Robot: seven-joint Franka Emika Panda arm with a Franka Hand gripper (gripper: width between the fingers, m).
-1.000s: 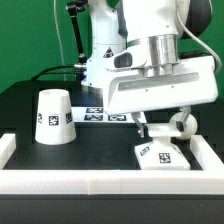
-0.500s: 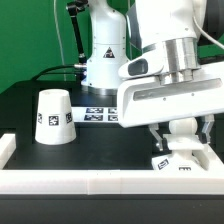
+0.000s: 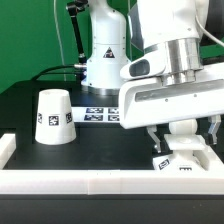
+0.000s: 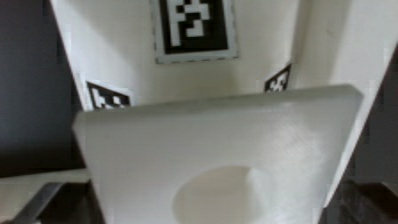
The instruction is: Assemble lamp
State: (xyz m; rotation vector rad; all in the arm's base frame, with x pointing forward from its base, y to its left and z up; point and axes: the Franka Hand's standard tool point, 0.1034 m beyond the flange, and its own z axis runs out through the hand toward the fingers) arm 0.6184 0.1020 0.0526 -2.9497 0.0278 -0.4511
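Gripper (image 3: 183,138) is hanging low in the lower right of the exterior view. Shade (image 3: 53,117) is sitting upright mid-left, well apart. Base (image 3: 181,161) is lying right under the gripper. Bulb (image 3: 183,126) is sitting between the jaws, on the base; they are standing open, not pinching it. Step looks like letting go of the base, set in the frame's corner. Next move is calling for a lift up and away.
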